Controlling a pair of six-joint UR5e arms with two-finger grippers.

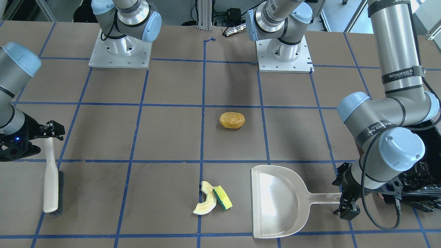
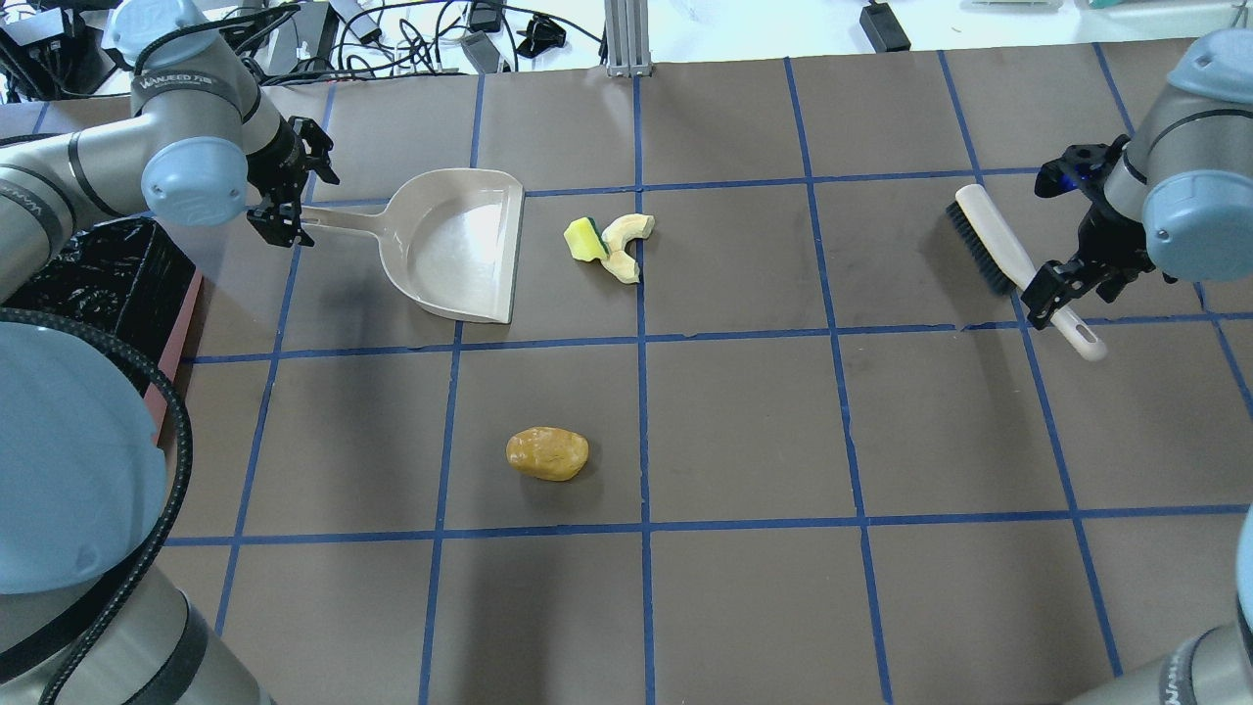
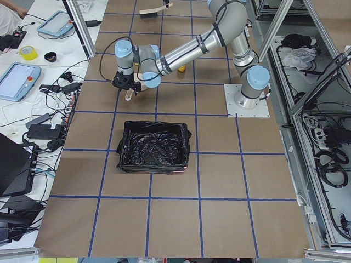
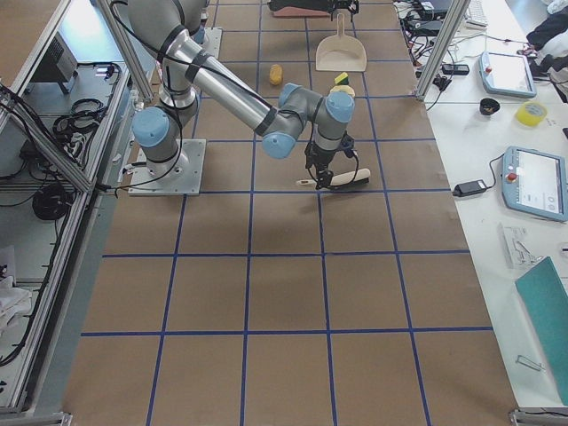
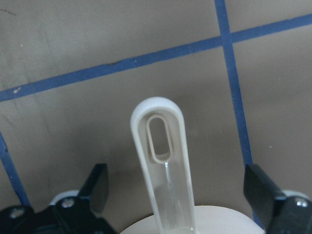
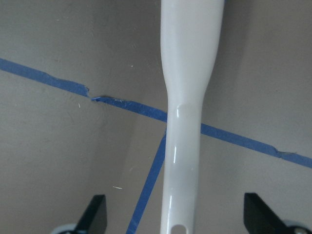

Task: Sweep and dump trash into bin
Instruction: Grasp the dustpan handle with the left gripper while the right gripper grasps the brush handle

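Observation:
The trash lies on the brown table: a yellow-orange potato-like lump (image 1: 232,120) (image 2: 547,453) near the middle, and a pale curved rind slice (image 1: 206,203) (image 2: 626,245) touching a yellow-and-green sponge piece (image 1: 222,198) (image 2: 584,238). The beige dustpan (image 1: 279,201) (image 2: 455,245) lies flat beside them. My left gripper (image 1: 344,198) (image 2: 294,211) (image 5: 178,190) is open, its jaws wide on either side of the dustpan handle's end. My right gripper (image 1: 50,136) (image 2: 1055,299) (image 6: 175,214) is open, straddling the handle of the beige hand brush (image 1: 51,182) (image 2: 989,245). The bin (image 2: 108,284) (image 3: 153,147), lined with black plastic, stands behind the left arm.
Blue tape lines grid the table. The two arm bases (image 1: 120,51) (image 1: 284,55) stand at the robot's edge. Tablets and cables lie on side benches beyond the far edge (image 3: 22,76).

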